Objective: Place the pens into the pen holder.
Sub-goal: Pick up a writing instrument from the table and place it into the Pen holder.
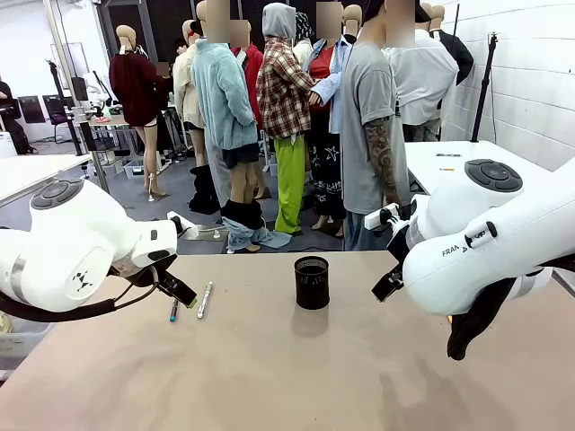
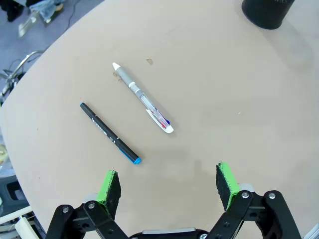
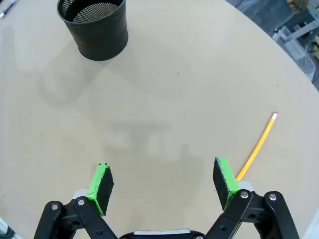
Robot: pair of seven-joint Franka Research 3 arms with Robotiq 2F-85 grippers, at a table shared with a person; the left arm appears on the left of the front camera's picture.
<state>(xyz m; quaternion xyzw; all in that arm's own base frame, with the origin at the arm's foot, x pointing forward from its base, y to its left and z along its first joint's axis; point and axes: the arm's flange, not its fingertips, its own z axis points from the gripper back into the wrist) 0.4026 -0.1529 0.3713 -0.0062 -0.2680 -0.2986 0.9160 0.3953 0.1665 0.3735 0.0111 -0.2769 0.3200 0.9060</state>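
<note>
Pens (image 2: 143, 97): two; pencil (image 3: 256, 146): one; holder (image 3: 99, 42): one

black pen (image 2: 110, 133), white pen (image 2: 143, 97): flat, adjacent | orange pencil (image 3: 257, 146): flat | pen holder (image 1: 312, 283): upright

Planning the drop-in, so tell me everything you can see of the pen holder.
The pen holder is a small black wire-mesh cylinder with a solid-looking rim and open top. It stands upright near the middle of the tan table, casting a soft shadow. No pen shows inside it, and nothing touches it but the tabletop.
</note>
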